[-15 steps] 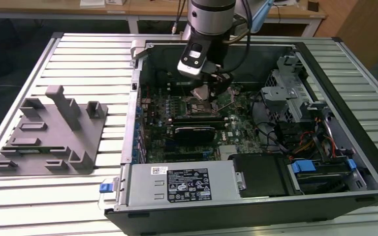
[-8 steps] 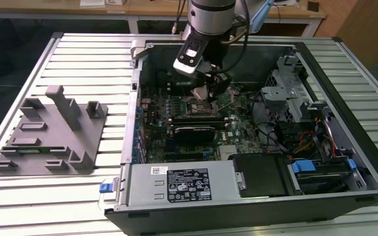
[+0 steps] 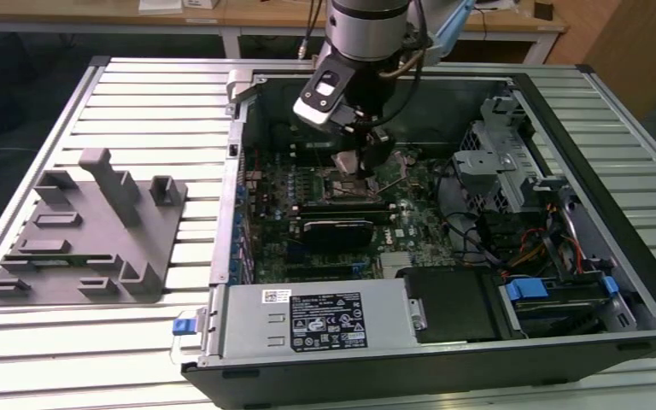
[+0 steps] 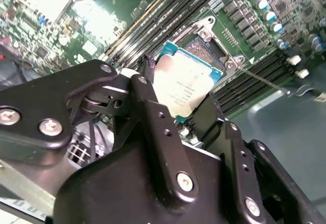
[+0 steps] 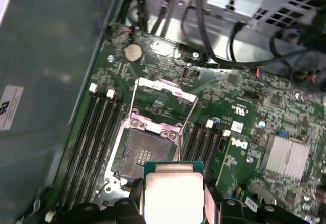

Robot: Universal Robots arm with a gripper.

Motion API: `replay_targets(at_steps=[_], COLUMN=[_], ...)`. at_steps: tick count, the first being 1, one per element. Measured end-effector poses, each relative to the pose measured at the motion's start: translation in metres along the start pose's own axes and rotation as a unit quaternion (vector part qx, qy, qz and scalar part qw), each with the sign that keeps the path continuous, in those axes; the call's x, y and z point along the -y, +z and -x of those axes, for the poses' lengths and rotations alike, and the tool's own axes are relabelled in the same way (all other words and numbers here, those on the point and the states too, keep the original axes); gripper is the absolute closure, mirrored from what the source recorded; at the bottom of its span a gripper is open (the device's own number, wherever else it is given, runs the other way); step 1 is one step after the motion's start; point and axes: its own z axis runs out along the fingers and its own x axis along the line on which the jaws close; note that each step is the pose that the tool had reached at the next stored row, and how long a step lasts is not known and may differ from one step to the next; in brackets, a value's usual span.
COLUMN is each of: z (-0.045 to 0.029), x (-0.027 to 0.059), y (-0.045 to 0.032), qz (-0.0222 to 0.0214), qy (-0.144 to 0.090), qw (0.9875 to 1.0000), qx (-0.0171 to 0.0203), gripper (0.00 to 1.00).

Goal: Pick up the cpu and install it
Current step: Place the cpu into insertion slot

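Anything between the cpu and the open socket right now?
Nothing: in the first wrist view the cpu, held in the gripper, hangs above the bare socket, its frame swung open.

One cpu [image 5: 173, 196], one socket [image 5: 145, 155], one computer case [image 3: 419, 376], one grey fixture [image 3: 89, 231], one pincer [image 3: 365, 171].

My end effector [image 5: 174, 207] grips the cpu [image 5: 173, 191], silver-topped with a teal rim, just above the open socket [image 5: 145, 155].
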Motion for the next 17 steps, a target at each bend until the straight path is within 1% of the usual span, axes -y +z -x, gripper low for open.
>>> replay_targets(at_steps=[3,6,9,12,14,15,17], z=[0.0000,0.0000,0.0000,-0.0001,-0.0001,-0.0001,0.0000], x=[0.0000,0.0000,0.0000,0.0001,0.0001,0.0001,0.0001], y=[0.0002,0.0006,0.0013,0.0023,0.0029,0.0029,0.0029], qz=[-0.0006,-0.0013,-0.0020,-0.0026,-0.0030,-0.0031,-0.0031], qy=[0.024,0.050,0.076,0.099,0.114,0.117,0.118], qw=[0.9997,0.9988,0.9971,0.9951,0.9935,0.9931,0.9930], qx=[0.0011,0.0022,0.0032,0.0042,0.0049,0.0051,0.0051], gripper=[0.45,0.45,0.45,0.45,0.45,0.45,0.45])
